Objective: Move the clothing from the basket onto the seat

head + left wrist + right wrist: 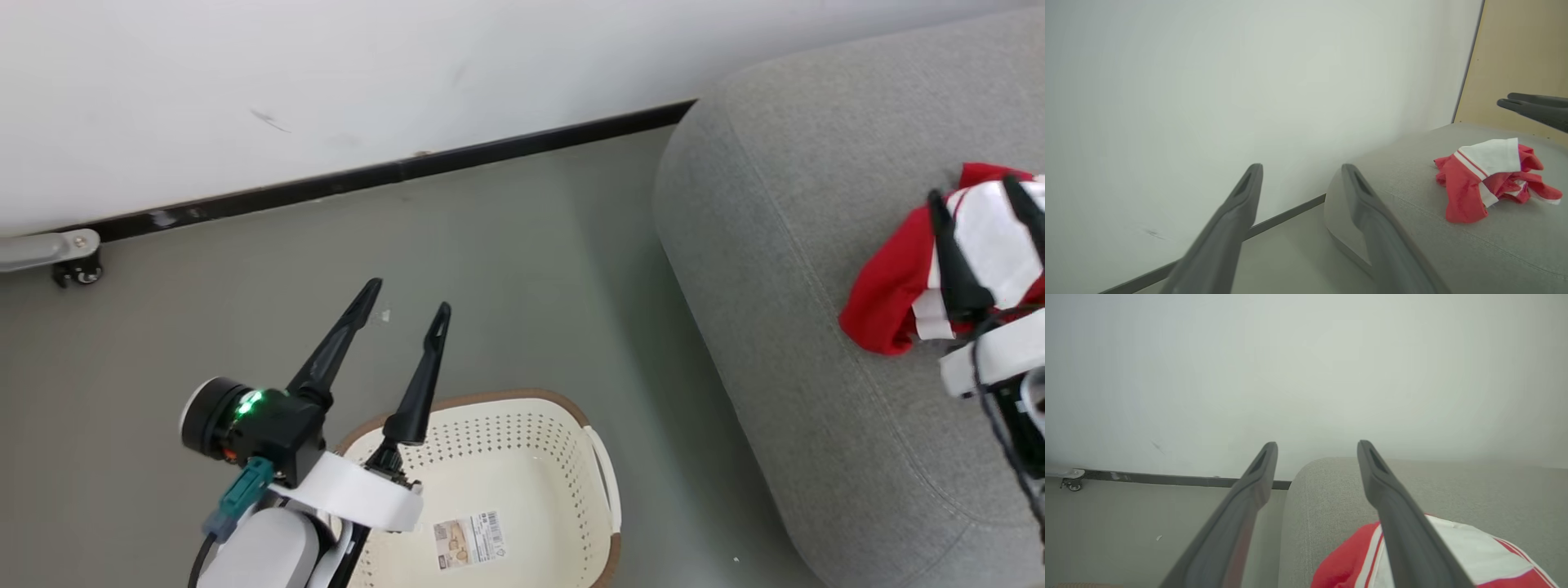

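The clothing (886, 294), a crumpled red garment with white trim bands, lies on the grey seat (775, 245) at the right. My right gripper (976, 192) hangs open just above it, nothing between its fingers. In the right wrist view that gripper (1318, 445) points toward the wall, the clothing (1347, 559) under its right finger on the seat (1453, 486). The cream basket (490, 398) stands on the floor at the lower middle with no garment inside. My left gripper (406, 298) is open over its left rim. The left wrist view shows its gripper (1302, 169) open, the clothing (1466, 192) and the seat (1412, 228).
A white wall with a black baseboard (392, 173) runs behind the grey floor. A caster on a grey metal leg (77, 269) sits at the far left. A paper label (468, 541) is stuck to the basket's bottom. A beige panel (1519, 53) stands behind the seat.
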